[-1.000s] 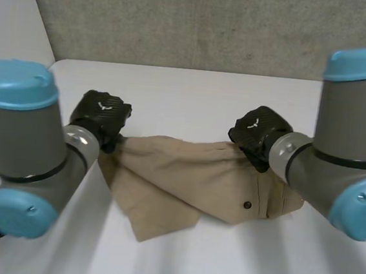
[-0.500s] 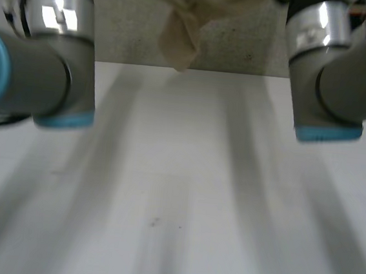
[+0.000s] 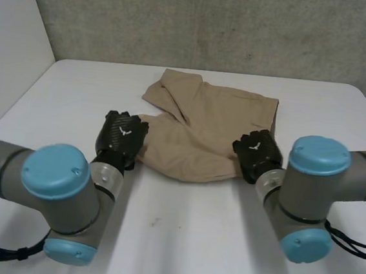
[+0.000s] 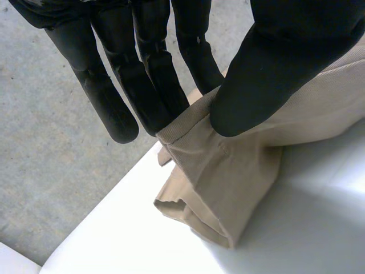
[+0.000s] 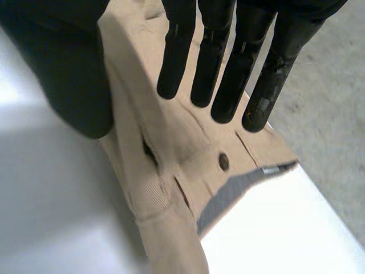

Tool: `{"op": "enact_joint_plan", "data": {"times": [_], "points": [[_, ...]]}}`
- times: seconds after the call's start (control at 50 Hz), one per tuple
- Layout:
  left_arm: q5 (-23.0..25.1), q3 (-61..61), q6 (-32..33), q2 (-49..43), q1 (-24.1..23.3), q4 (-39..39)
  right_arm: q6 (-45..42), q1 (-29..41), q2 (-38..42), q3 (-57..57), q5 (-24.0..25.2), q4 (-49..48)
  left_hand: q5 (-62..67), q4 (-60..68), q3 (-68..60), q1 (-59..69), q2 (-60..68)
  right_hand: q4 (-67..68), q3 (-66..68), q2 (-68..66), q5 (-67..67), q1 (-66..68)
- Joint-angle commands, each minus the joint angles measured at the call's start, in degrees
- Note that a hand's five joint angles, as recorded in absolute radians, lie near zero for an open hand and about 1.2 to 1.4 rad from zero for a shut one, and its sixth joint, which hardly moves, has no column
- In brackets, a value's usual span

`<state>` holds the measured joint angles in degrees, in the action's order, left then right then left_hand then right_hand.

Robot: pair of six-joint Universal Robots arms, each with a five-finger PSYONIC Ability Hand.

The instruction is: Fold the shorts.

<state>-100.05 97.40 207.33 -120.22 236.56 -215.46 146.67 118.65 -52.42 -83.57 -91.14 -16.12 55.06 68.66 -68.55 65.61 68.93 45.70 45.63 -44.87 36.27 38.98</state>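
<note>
Tan shorts (image 3: 210,123) lie folded on the white table (image 3: 186,241), toward its far side. My left hand (image 3: 121,137) is at their near left edge. In its wrist view the thumb (image 4: 268,74) and the fingers (image 4: 154,91) pinch a hemmed edge of the shorts (image 4: 228,188), which drape down onto the table. My right hand (image 3: 257,155) is at the near right edge. Its fingers (image 5: 222,63) stand straight, apart from the thumb (image 5: 68,74), over the waistband end of the shorts (image 5: 171,165), near a button (image 5: 223,161).
A grey concrete wall (image 3: 213,23) rises behind the table's far edge. The table's left edge (image 3: 25,96) runs beside a pale wall. Both arms reach in over the near half of the table.
The shorts were lifted high off the table and now lie folded farther back. My right hand's fingers have straightened off the cloth; my left hand keeps its pinch.
</note>
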Motion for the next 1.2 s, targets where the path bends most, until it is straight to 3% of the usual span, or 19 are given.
{"op": "enact_joint_plan", "data": {"times": [0.02,0.12,0.26,0.34,0.48,0.56,0.62,0.96,1.06,1.2], "points": [[0.0,1.5,-3.4,7.2,0.6,3.9,19.8,-6.6,-6.4,-4.0,0.5,1.8,14.9,11.3,-11.5,14.4,11.1,-4.7,-4.6,3.8,-5.2,2.0],[0.2,2.9,-6.5,8.6,0.5,4.1,26.7,-9.7,-6.4,-3.4,2.3,7.1,14.9,11.3,-11.5,14.4,11.1,-3.3,-3.3,2.5,-3.9,3.4],[0.3,3.2,-6.9,8.6,0.7,4.1,28.1,-13.4,-6.3,-3.6,11.1,11.0,14.9,11.3,-11.5,14.4,11.1,8.4,8.5,-9.2,7.9,15.1],[0.3,3.2,-6.9,8.4,0.7,4.0,28.5,-13.8,-6.2,-3.9,13.5,11.1,14.9,11.3,-11.5,14.4,11.1,9.3,9.4,-10.1,8.7,16.0],[0.4,3.2,-6.9,8.0,1.1,4.0,28.4,-13.7,-5.4,-4.0,14.0,11.1,14.9,11.3,-11.5,14.4,11.1,10.3,10.4,-11.1,9.8,17.0],[0.3,2.7,-7.0,8.0,1.4,4.0,27.9,-13.6,-5.2,-4.1,13.5,11.4,14.9,11.3,-11.5,14.4,11.1,-4.3,-4.2,3.5,-4.9,2.4],[0.4,2.6,-7.0,8.0,1.9,4.0,27.9,-13.6,-5.8,-4.5,13.7,11.5,14.9,11.3,-11.5,14.4,11.1,-7.0,-6.9,6.2,-7.6,-0.3],[0.4,-4.6,-6.8,2.9,4.4,3.5,19.2,-13.0,-4.4,-5.7,13.7,8.3,14.9,11.3,-11.5,14.4,11.1,-4.8,-4.8,4.0,-5.4,1.9],[0.3,-6.9,-6.8,0.6,4.3,3.8,19.1,-13.0,-3.2,-5.1,13.5,5.8,14.9,11.3,-11.5,14.4,11.1,-0.3,-0.2,-0.5,-0.9,6.4],[0.2,-7.2,-6.8,-0.3,4.4,4.0,19.3,-13.0,-2.1,-4.0,12.7,2.8,14.9,11.3,-11.5,14.4,11.1,19.8,19.9,-20.7,19.3,26.6]]}}
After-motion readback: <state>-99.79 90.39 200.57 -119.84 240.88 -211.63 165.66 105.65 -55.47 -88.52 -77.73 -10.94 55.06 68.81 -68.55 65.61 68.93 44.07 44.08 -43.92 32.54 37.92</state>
